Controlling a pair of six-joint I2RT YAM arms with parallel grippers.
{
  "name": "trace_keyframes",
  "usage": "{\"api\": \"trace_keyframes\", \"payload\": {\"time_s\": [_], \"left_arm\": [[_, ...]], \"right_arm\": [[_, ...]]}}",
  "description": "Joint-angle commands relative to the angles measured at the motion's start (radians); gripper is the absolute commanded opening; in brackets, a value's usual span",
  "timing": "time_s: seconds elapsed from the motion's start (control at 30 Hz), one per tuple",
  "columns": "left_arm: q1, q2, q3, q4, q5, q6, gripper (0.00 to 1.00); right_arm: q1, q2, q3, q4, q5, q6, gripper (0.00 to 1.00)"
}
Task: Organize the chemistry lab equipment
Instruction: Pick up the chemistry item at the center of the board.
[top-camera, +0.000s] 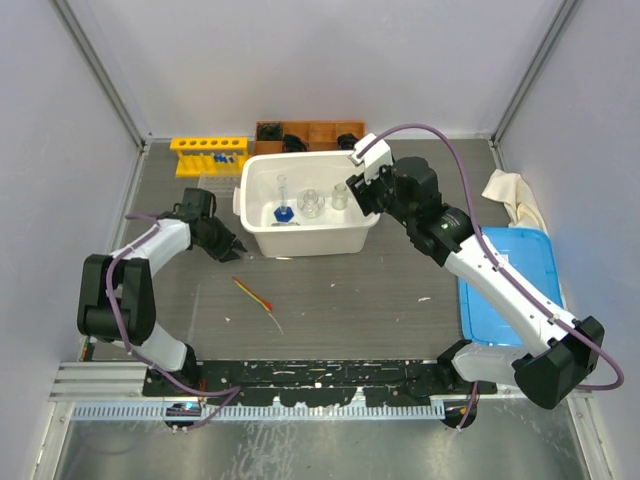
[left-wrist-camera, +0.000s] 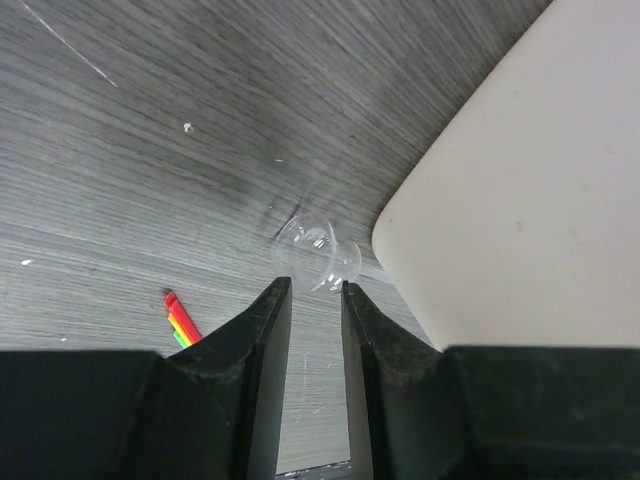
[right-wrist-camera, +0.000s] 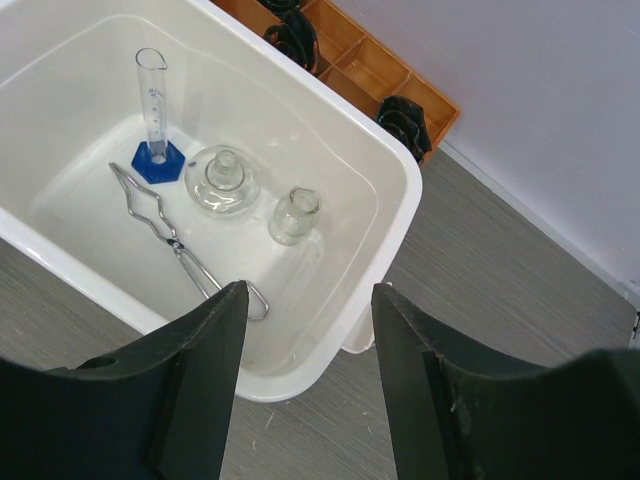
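Observation:
A small clear glass flask lies on its side on the grey table beside the white tub. My left gripper has its tips still apart, just short of the flask; in the top view it sits at the tub's left front corner. My right gripper hangs open and empty over the tub's right end. Inside the tub are metal tongs, two glass flasks and a blue-based measuring cylinder. A red-orange stick lies on the table.
A yellow tube rack with blue-capped tubes stands at the back left. Behind the tub is a brown wooden organiser. A blue lid and a white cloth lie on the right.

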Motion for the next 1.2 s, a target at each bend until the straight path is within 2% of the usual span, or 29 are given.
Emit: {"api": "trace_keyframes", "payload": {"time_s": [0.0, 0.7, 0.97, 1.17], "left_arm": [[-0.004, 0.0, -0.01, 0.035, 0.02, 0.024, 0.28], [-0.013, 0.034, -0.033, 0.069, 0.029, 0.049, 0.22], [-0.015, 0.001, -0.026, 0.04, 0.054, 0.061, 0.08], [-0.015, -0.03, -0.011, -0.034, 0.068, 0.087, 0.03]], "right_arm": [[-0.003, -0.015, 0.0, 0.051, 0.008, 0.012, 0.59], [-0.009, 0.003, -0.003, 0.043, -0.013, 0.016, 0.6], [-0.011, 0.012, 0.0, 0.036, -0.032, 0.021, 0.6], [-0.012, 0.05, 0.055, -0.031, -0.112, 0.025, 0.59]]}}
